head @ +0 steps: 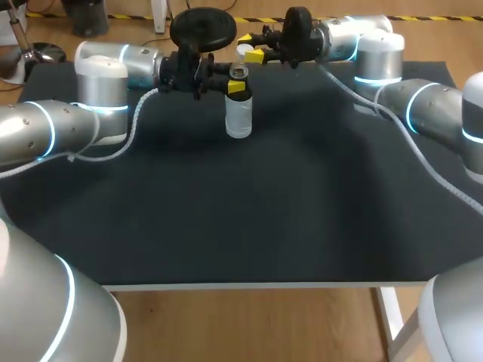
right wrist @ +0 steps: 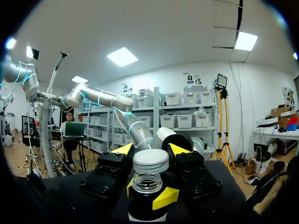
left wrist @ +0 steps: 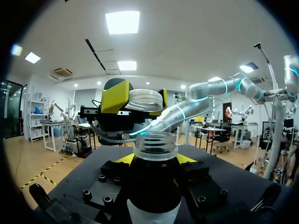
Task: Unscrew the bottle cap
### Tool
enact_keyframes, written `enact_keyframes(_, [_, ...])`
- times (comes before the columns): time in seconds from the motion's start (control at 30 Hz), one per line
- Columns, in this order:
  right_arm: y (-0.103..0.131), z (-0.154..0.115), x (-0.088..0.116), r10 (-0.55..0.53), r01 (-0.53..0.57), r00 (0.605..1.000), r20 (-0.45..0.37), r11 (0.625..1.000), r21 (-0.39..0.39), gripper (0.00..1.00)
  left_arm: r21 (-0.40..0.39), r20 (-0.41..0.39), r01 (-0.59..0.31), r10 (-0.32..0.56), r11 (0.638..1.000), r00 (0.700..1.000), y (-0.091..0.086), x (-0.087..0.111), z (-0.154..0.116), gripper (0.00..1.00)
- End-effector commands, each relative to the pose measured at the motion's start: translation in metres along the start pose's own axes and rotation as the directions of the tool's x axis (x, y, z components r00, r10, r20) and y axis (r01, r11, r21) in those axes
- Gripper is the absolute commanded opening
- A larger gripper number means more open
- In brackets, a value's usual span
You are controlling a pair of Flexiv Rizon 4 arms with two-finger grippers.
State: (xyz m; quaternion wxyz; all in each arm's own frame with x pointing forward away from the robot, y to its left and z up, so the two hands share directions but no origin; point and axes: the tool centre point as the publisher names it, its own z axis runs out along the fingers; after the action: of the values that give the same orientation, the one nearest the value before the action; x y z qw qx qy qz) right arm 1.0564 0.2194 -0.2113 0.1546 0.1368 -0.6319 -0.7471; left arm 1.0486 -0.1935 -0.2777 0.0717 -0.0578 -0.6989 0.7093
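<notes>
Far across the table (head: 226,226), holding cap (right wrist: 150,161) clear of bottle (head: 238,119).
Clamped tight: right gripper (right wrist: 151,150) on cap, left gripper (head: 236,87) on bottle neck.

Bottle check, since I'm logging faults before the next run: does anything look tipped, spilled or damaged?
Nothing stands out. The bottle stands upright, gripped at the neck by the left gripper, its mouth open. The cap is off, held in the right gripper close by. No spill shows on the table.

Bearing one clear bottle (head: 238,119) upright near the far side of the black desk (head: 226,226); showing a pale edge in front.
</notes>
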Motion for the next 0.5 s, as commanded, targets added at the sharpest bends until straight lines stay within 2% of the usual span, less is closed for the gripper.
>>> enact_keyframes(0.03, [0.009,-0.024,0.004,0.008,0.007,0.958,-0.285,0.999,0.052,0.00,0.001,-0.005,0.001,-0.001,1.000,1.000,0.001,-0.002,0.000,0.00])
enact_keyframes(0.27, [0.007,-0.055,0.021,0.028,-0.023,0.999,-0.024,0.983,0.184,0.00,0.001,-0.005,0.001,-0.001,1.000,1.000,0.001,-0.002,0.000,0.00])
enact_keyframes(0.37, [0.002,-0.067,0.027,0.029,-0.049,0.995,0.093,0.976,0.214,0.00,0.001,-0.005,0.001,-0.001,1.000,1.000,0.001,-0.002,0.000,0.00])
enact_keyframes(0.5, [-0.008,-0.082,0.038,0.017,-0.070,0.970,0.243,0.975,0.212,0.00,0.001,-0.005,0.001,-0.001,1.000,1.000,0.001,-0.002,0.000,0.00])
